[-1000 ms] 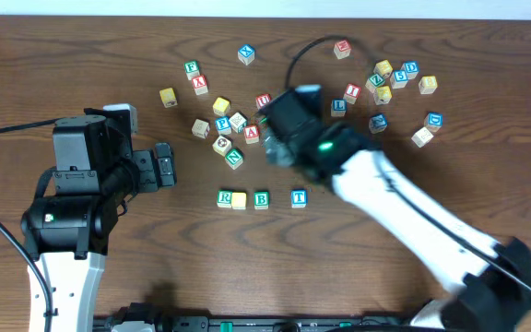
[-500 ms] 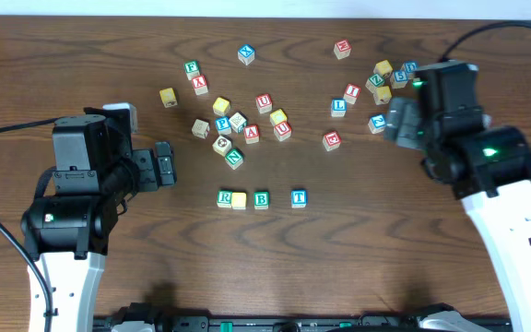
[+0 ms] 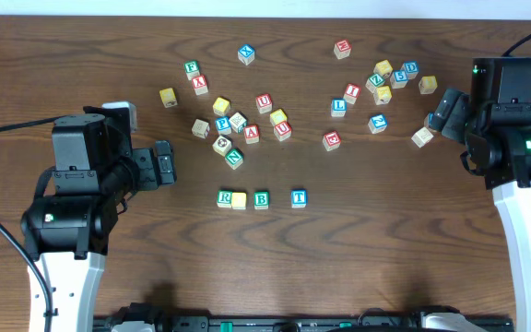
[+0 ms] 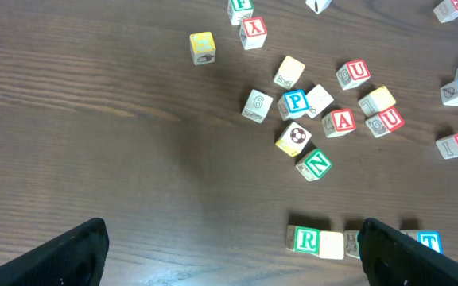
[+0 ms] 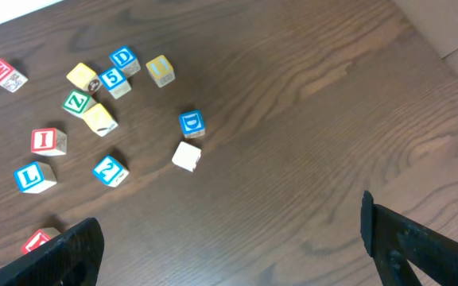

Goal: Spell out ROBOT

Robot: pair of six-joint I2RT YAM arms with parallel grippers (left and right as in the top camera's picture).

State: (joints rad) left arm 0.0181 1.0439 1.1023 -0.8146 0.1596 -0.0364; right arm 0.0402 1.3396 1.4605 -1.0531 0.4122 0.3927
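Observation:
A row of cubes lies at the table's middle front: the green R point(image 3: 225, 197), a yellow-faced cube point(image 3: 239, 199) touching it, the green B point(image 3: 262, 198), then a gap and the blue T point(image 3: 299, 197). In the left wrist view the R point(image 4: 305, 239), the yellow cube point(image 4: 331, 245) and the T point(image 4: 428, 241) show beside the right finger. My left gripper point(image 3: 164, 164) hangs open to the left of the row, holding nothing. My right gripper point(image 3: 445, 112) is open and empty at the far right, next to a pale cube point(image 3: 421, 136).
A loose cluster of cubes with a red A point(image 3: 252, 134), a red U point(image 3: 264, 101) and a yellow cube point(image 3: 278, 117) lies behind the row. More cubes, among them a blue L point(image 3: 338, 106) and a blue D point(image 5: 192, 123), spread at the back right.
My right arm has swung back from the middle cluster to the right edge of the table, jaws open and empty. The left arm and the row have not moved.

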